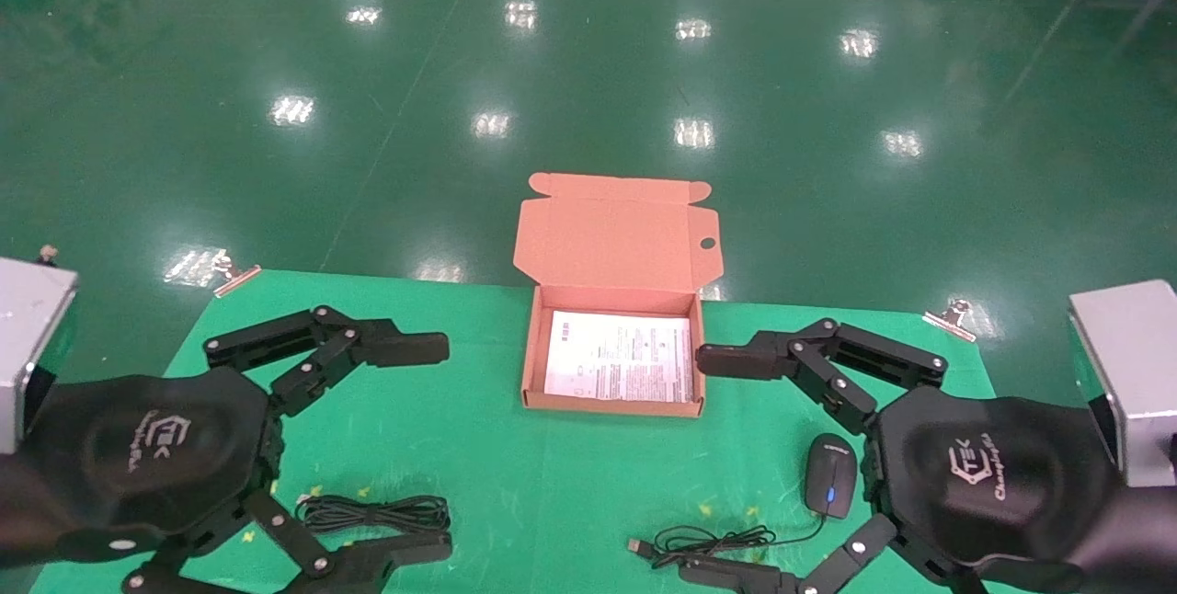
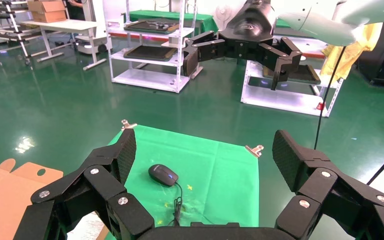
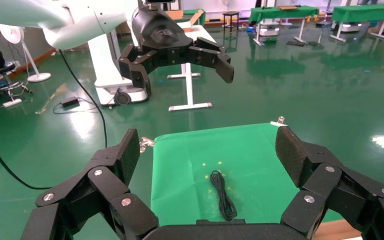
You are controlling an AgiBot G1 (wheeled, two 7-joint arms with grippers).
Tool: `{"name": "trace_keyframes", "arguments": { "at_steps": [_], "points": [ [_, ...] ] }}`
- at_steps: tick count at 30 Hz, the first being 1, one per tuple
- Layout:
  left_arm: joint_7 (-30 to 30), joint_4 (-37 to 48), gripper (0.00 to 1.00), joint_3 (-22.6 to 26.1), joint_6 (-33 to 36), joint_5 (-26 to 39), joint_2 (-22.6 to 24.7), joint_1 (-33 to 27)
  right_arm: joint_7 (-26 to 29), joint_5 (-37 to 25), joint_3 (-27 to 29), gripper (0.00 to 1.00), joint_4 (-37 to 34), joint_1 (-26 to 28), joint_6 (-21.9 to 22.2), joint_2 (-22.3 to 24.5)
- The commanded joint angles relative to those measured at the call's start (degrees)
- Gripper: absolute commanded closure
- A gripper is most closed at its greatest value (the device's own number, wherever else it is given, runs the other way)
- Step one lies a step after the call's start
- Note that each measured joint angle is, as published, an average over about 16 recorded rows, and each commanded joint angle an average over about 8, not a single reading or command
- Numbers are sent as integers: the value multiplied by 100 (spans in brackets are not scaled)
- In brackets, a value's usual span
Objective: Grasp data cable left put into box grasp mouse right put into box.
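Note:
The open tan box stands mid-table with its flap lid up and a white printed sheet inside. The bundled black data cable lies front left; it also shows in the right wrist view. The black mouse with blue-lit wheel lies front right, its cord and USB plug trailing left; it also shows in the left wrist view. My left gripper is open and empty above the table, left of the box. My right gripper is open and empty, right of the box.
The green cloth-covered table is held by metal clips at its far corners. Beyond its far edge is shiny green floor. Shelving racks stand farther off in the left wrist view.

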Motion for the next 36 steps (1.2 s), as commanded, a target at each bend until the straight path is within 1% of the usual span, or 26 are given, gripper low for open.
{"name": "trace_keyframes", "arguments": {
  "at_steps": [1,4,6,9,12,18,24,30,36],
  "points": [
    [15,-12,0,6,5,27,-20,11,1,16,11,0,6,-18,3,9],
    [-99,-90,0,199,35,503,-45,-233,-132,-312,-94,0,113,141,-99,45],
    [-202,-134,0,351,50,870,-37,-443,-263,-628,-222,0,183,314,-198,54],
    [-364,-122,0,535,60,1258,44,-712,-481,-1134,-496,0,246,649,-328,41],
    [-484,-110,0,713,74,1637,134,-931,-737,-1652,-862,0,272,1040,-398,0],
    [-635,-81,0,1115,177,2433,342,-1299,-1332,-2646,-1682,0,308,1828,-393,-145],
    [-704,-90,0,1643,293,3487,591,-1720,-1878,-3620,-2451,0,337,2421,-309,-421],
    [-706,-118,0,2156,233,4563,876,-2034,-2163,-4563,-3025,0,344,2672,-121,-768],
    [-678,-187,0,2552,17,5543,1156,-2155,-2172,-5432,-3422,0,337,2583,179,-1070]
  ]
}}
